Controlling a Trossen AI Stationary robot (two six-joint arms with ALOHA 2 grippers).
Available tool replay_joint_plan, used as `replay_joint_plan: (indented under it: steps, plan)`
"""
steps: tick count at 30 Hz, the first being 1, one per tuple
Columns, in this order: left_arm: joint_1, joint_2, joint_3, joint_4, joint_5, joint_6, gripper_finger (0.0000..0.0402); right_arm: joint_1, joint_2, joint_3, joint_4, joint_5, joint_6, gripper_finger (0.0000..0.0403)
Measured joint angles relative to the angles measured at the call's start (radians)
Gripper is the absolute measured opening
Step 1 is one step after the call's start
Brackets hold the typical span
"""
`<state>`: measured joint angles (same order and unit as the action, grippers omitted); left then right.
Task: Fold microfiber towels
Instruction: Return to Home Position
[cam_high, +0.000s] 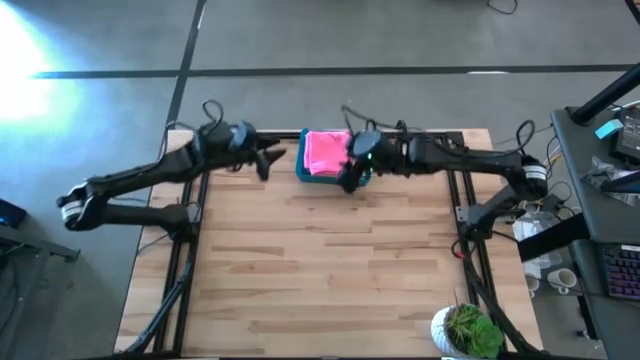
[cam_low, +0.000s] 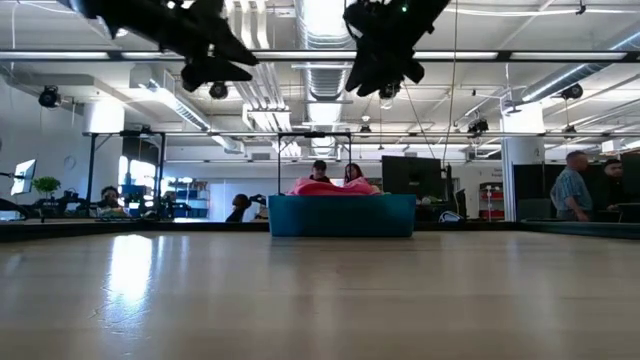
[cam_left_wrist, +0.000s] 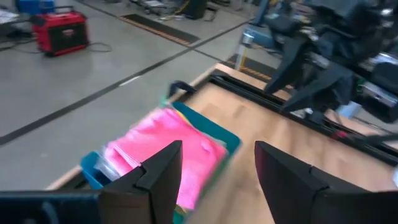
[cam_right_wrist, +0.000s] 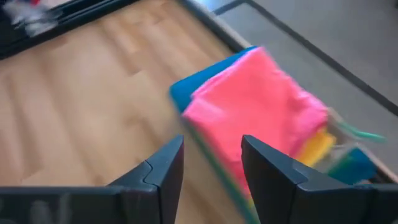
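Both grippers are held raised above the far edge of the table (cam_high: 330, 270), and the bin (cam_high: 301, 172) is found between them. The left gripper (cam_high: 272, 158) is seen with its fingers (cam_left_wrist: 158, 179) spread apart and nothing gripped between them. The bin is placed just beside it, toward the other arm and lower down. The right gripper (cam_high: 352, 181) is likewise spread, its fingers (cam_right_wrist: 155, 179) empty. It is hung over the bin's near corner, so the bin is met directly below it and slightly ahead.

The pink towel (cam_high: 326, 152) is laid folded on top of the pile in the bin, below and ahead of both grippers and touched by neither. In the right wrist view a yellow towel (cam_right_wrist: 315, 148) is shown under the pink one, its edge exposed on the side nearest the right gripper. The layers beneath are too blurred to be told apart. In the low view the pink towel is seen heaped slightly above the bin's rim, with both grippers well above it.

A plant (cam_high: 466, 330) is set at the table's near corner, well apart from the right gripper. People are seen in the room beyond the bin.
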<state>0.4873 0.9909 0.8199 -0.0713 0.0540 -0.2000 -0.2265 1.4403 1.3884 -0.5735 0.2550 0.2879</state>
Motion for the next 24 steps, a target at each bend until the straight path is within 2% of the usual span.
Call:
replay_joint_plan:
  steps: [6,15,18,24]
  plan:
    - [-0.095,-0.212,-0.176,0.002,-0.004,-0.044,0.0141,0.117,0.002,-0.026,0.040,0.006,-0.011,0.0150]
    - [-0.123,-0.490,-0.372,0.007,-0.002,-0.082,0.0012,0.205,0.002,-0.026,0.171,0.007,0.000,0.0150]
    - [-0.123,-0.549,-0.422,0.008,0.029,-0.084,0.0006,0.222,0.002,-0.024,0.225,0.007,0.000,0.0150]
    - [-0.124,-0.700,-0.507,-0.010,0.109,-0.087,0.0001,0.221,0.002,0.013,0.224,0.008,-0.060,0.0150]
